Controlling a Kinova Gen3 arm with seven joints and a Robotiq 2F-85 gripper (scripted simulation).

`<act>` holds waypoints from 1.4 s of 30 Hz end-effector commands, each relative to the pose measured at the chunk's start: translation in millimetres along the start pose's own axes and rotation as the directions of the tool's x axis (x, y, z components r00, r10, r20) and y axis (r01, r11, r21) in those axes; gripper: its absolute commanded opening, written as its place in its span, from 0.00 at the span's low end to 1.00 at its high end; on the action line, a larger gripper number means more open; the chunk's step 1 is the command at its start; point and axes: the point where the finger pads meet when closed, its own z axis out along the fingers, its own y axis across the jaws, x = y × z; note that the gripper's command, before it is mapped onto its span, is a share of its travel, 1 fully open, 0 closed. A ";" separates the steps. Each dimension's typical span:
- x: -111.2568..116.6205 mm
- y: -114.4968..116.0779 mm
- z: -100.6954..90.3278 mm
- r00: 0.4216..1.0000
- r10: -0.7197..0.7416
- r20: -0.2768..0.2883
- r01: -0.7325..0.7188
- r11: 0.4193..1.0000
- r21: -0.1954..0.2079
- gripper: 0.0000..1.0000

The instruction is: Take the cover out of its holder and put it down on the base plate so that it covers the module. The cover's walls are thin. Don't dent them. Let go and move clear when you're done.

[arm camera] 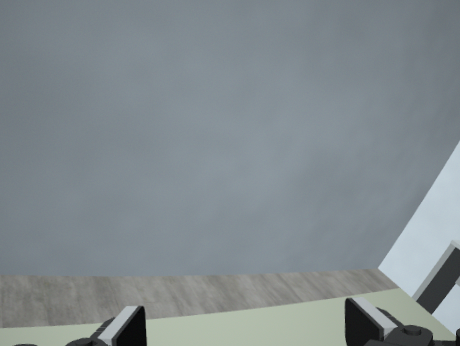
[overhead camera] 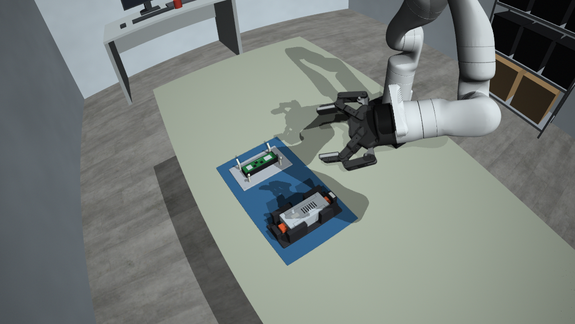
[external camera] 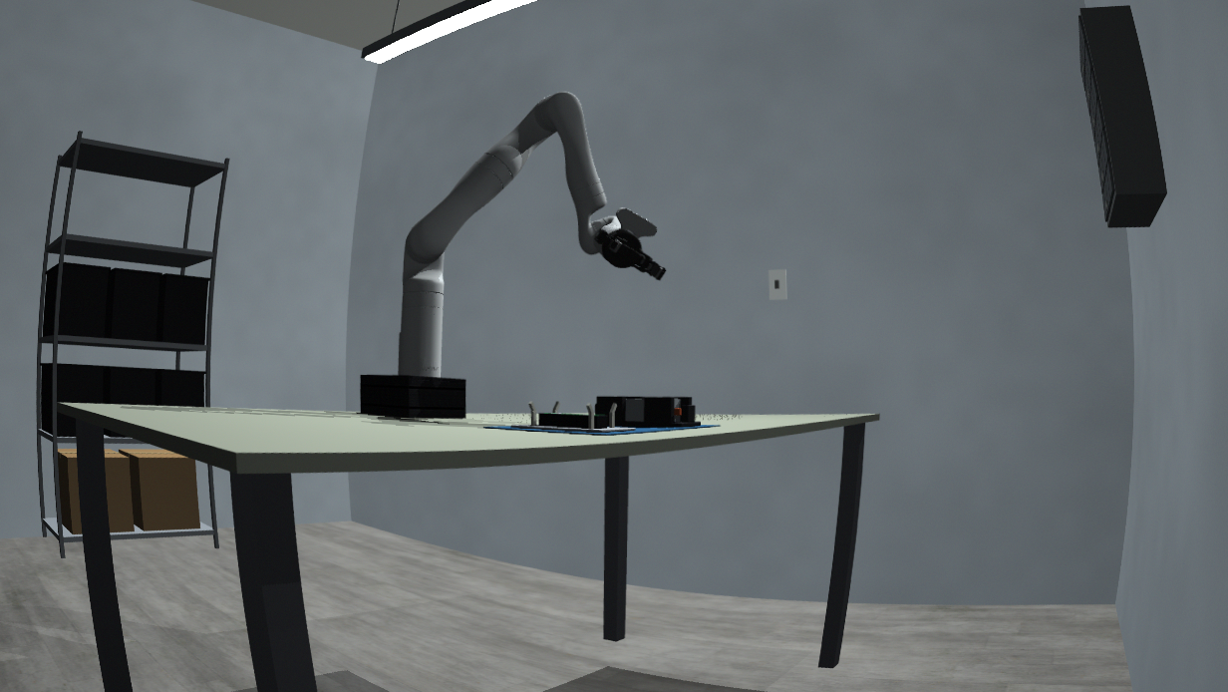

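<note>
Our gripper (overhead camera: pixel 329 133) (external camera: pixel 660 273) (arm camera: pixel 245 325) is wide open, its fingers well apart with nothing between them. Away from it, our cover (overhead camera: pixel 307 210) sits in its black holder (overhead camera: pixel 297 232) (external camera: pixel 644 411), on the near part of the blue mat (overhead camera: pixel 287 255); it is a pale grey, long box with dark slots across its top and orange pieces at both ends. Our white arm (overhead camera: pixel 450 116) (external camera: pixel 463 192) rises from its base, bends high at the elbow and comes down to the wrist, with the gripper pointing outward and slightly downward above the table (overhead camera: pixel 422 209) (external camera: pixel 343 442) (arm camera: pixel 240 325). The top view shows us the green module (overhead camera: pixel 259 163) on the base plate (overhead camera: pixel 248 185), between four upright posts, and the cover's slots; the exterior view shows how high our gripper hangs above them, while the wrist view shows mostly wall (arm camera: pixel 210 140).
</note>
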 end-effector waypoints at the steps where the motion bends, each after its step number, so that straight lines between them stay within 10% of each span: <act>1: 0.7 0.2 -0.2 1.000 0.002 -0.001 -0.002 1.000 0.000 1.00; 17: 0.7 0.2 -0.2 1.000 0.002 -0.001 -0.002 1.000 0.000 1.00; 42: -27.2 83.4 60.7 0.953 -0.114 0.280 0.049 0.973 0.227 1.00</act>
